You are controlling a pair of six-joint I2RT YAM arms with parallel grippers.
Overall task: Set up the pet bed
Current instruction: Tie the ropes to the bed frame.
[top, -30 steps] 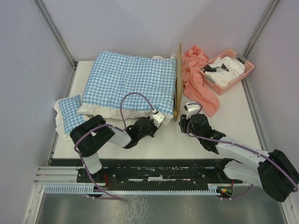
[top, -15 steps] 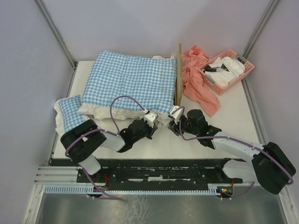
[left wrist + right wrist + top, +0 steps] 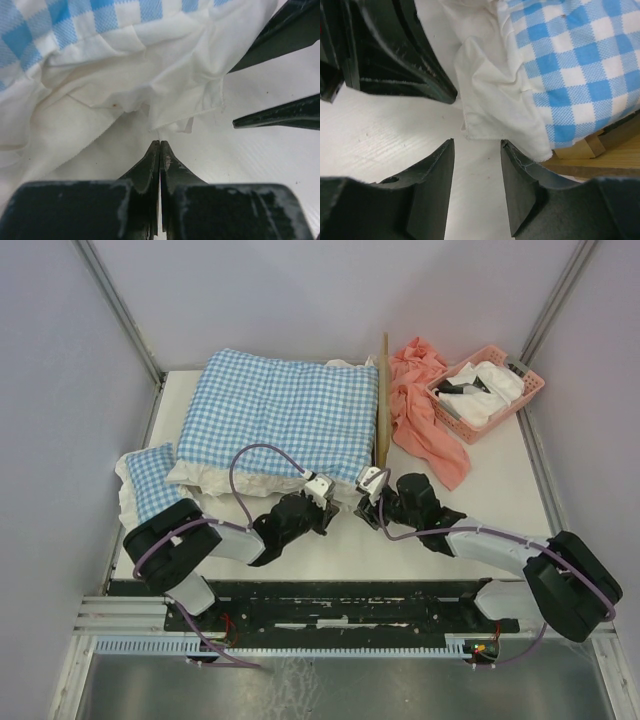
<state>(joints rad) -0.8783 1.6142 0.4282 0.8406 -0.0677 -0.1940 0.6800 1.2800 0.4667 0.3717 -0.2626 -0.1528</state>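
My right gripper [image 3: 477,146], jaws parted and empty, sits nearer the corner of the pet bed [image 3: 600,152], just right of the cushion frill [image 3: 485,100]. The left gripper [image 3: 160,146] is pinched shut, seemingly on nothing.

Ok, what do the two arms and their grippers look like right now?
The left arm and right arm have black joints, white link shells and a purple cable each. The left gripper and right gripper each carry two black, tapered, scuffed fingers.
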